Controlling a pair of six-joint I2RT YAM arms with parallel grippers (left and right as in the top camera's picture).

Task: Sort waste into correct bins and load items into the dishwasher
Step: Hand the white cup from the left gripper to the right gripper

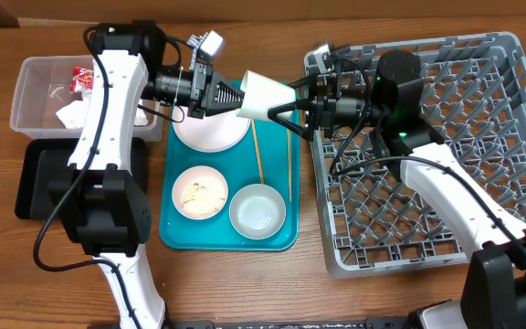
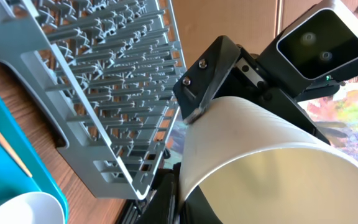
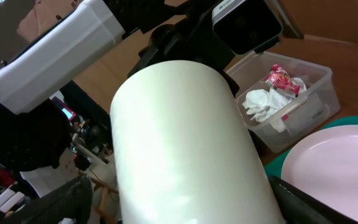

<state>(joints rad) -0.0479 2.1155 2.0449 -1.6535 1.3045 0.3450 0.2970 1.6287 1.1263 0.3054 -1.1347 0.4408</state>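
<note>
A small white cup (image 1: 263, 96) hangs tilted in the air above the teal tray, between my two grippers. My left gripper (image 1: 229, 99) is shut on its rim; its black finger shows in the left wrist view (image 2: 185, 199) beside the cup (image 2: 260, 155). My right gripper (image 1: 290, 102) is open, its fingers spread around the cup's narrow end (image 3: 185, 143). The grey dish rack (image 1: 510, 137) stands at the right. The clear tub (image 1: 35, 82) holds a crumpled napkin (image 1: 71, 114) and a red-and-white wrapper (image 1: 82, 80).
The teal tray (image 1: 176, 233) holds a pale pink plate (image 1: 210, 132), a bowl with rice scraps (image 1: 199, 192), an empty white bowl (image 1: 257, 210) and two chopsticks (image 1: 257, 151). A black tray (image 1: 35, 183) lies in front of the tub, partly under my left arm.
</note>
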